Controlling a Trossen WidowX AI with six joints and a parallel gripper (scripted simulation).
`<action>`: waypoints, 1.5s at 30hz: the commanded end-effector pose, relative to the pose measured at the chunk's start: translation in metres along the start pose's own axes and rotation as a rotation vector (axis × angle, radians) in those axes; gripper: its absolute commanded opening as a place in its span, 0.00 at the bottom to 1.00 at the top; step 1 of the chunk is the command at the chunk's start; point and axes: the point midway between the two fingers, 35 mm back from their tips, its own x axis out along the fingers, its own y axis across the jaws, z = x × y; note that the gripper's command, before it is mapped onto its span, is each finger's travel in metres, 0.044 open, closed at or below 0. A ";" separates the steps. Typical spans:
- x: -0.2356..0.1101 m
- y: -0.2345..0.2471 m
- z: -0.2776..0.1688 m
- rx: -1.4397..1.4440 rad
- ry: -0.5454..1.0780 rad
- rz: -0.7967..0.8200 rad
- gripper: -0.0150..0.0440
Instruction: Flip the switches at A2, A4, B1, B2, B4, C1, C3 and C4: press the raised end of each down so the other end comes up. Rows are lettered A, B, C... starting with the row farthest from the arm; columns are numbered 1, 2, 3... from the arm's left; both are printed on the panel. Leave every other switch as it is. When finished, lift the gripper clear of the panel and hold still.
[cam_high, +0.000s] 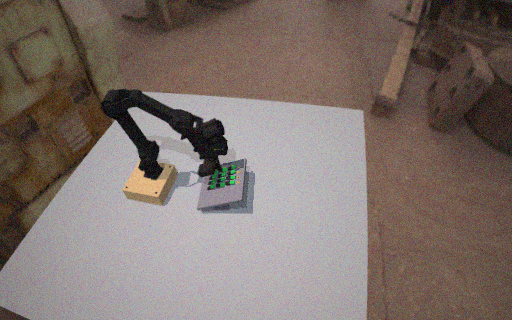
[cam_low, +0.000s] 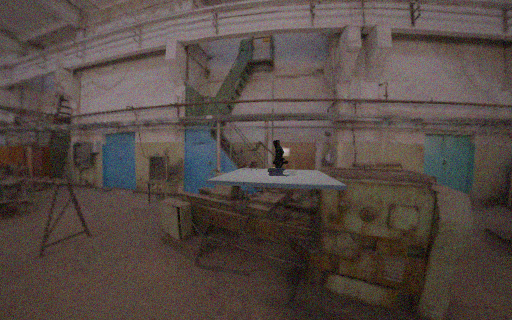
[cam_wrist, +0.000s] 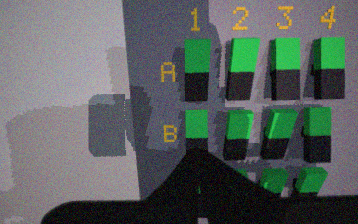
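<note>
The grey switch panel (cam_high: 220, 200) (cam_wrist: 150, 75) lies on the table just past the arm's base. Its switches are rockers, each half green and half black. In the wrist view row A shows whole: A1 (cam_wrist: 197, 70), A2 (cam_wrist: 243, 67), A3 (cam_wrist: 286, 67) and A4 (cam_wrist: 329, 67). Row B lies below it: B1 (cam_wrist: 196, 125), B2 (cam_wrist: 237, 132), B3 (cam_wrist: 279, 132), B4 (cam_wrist: 317, 132). My gripper (cam_wrist: 196, 155) (cam_high: 207, 169) is shut and empty. Its tip is at the near black end of B1, at the panel's column 1 edge. It hides C1 and most of row C; only the tops of C3 (cam_wrist: 274, 179) and C4 (cam_wrist: 310, 179) and a sliver of C2 show.
The arm stands on a wooden base block (cam_high: 149, 186) left of the panel on the pale table (cam_high: 300, 200). A grey shadow lies on the table by the panel's left side. In the exterior view the arm (cam_low: 278, 155) is small and far off.
</note>
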 end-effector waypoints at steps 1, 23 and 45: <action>0.001 0.000 0.000 -0.001 -0.003 -0.002 0.25; 0.004 0.000 0.000 -0.001 -0.003 -0.002 0.25; -0.034 -0.026 0.022 -0.002 0.042 -0.005 0.25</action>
